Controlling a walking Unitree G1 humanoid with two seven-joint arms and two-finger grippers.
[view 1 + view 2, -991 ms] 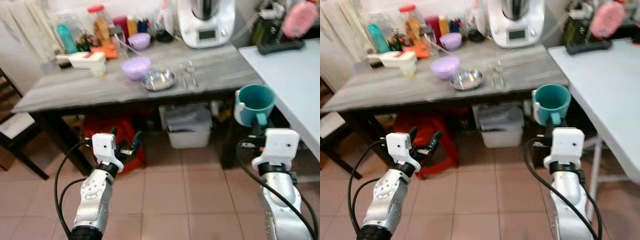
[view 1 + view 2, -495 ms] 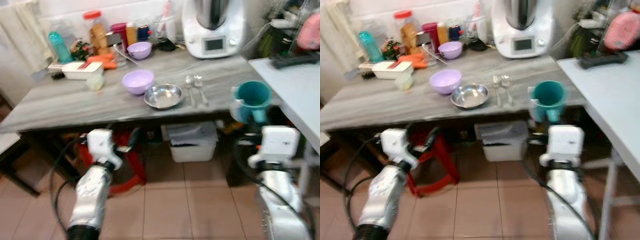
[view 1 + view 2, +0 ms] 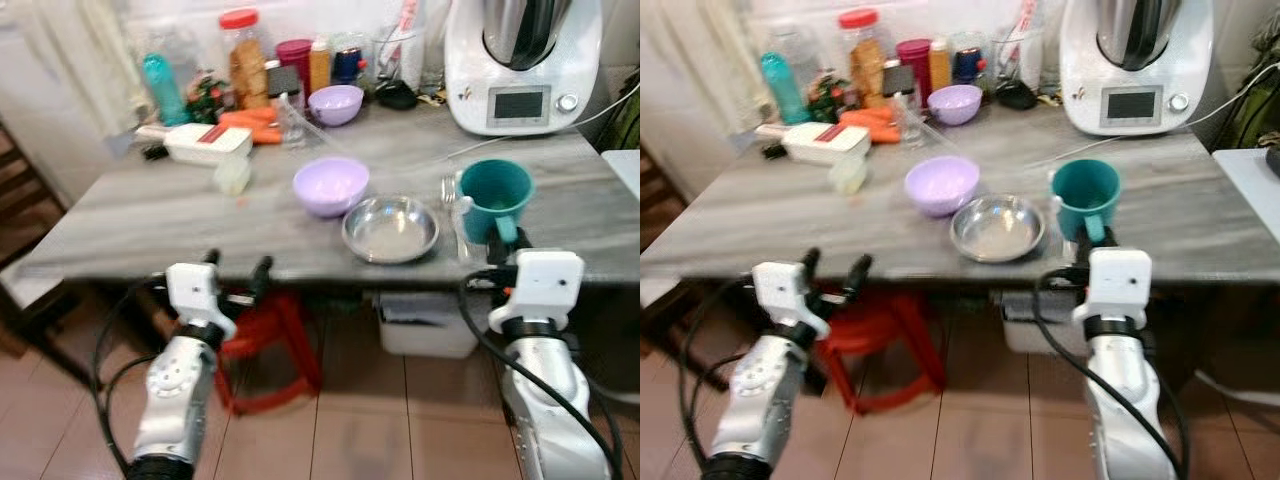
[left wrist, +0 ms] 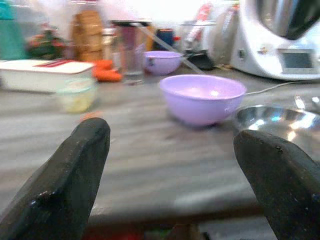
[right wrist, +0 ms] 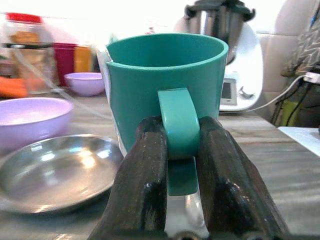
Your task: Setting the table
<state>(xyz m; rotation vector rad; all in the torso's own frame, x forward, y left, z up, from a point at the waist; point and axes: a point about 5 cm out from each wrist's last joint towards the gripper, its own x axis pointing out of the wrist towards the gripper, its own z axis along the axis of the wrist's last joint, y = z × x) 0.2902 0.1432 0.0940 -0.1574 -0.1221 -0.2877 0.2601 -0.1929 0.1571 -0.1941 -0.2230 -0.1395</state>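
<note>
A teal mug [image 3: 493, 195] hangs upright over the front of the grey table [image 3: 150, 225], just right of a steel bowl [image 3: 390, 228]. My right gripper [image 5: 182, 150] is shut on the mug's handle [image 5: 178, 125]; whether the mug touches the tabletop I cannot tell. Cutlery [image 3: 448, 190] lies partly hidden behind the mug. A lilac bowl [image 3: 331, 185] sits left of the steel bowl. My left gripper [image 3: 235, 268] is open and holds nothing, level with the table's front edge. Between its fingers [image 4: 70, 180] appears the lilac bowl [image 4: 202, 97]; the steel bowl [image 4: 280, 120] is behind the right finger.
Along the table's back stand a white kitchen machine [image 3: 522, 60], a small lilac bowl [image 3: 336, 103], jars and bottles [image 3: 245, 60] and a white box [image 3: 208, 143]. Under the table are a red stool [image 3: 270, 340] and a plastic bin [image 3: 425, 325].
The whole view has shifted as I came up to the table, which is now close in front. The mug stays in my right gripper and now sits over the tabletop beside the steel bowl.
</note>
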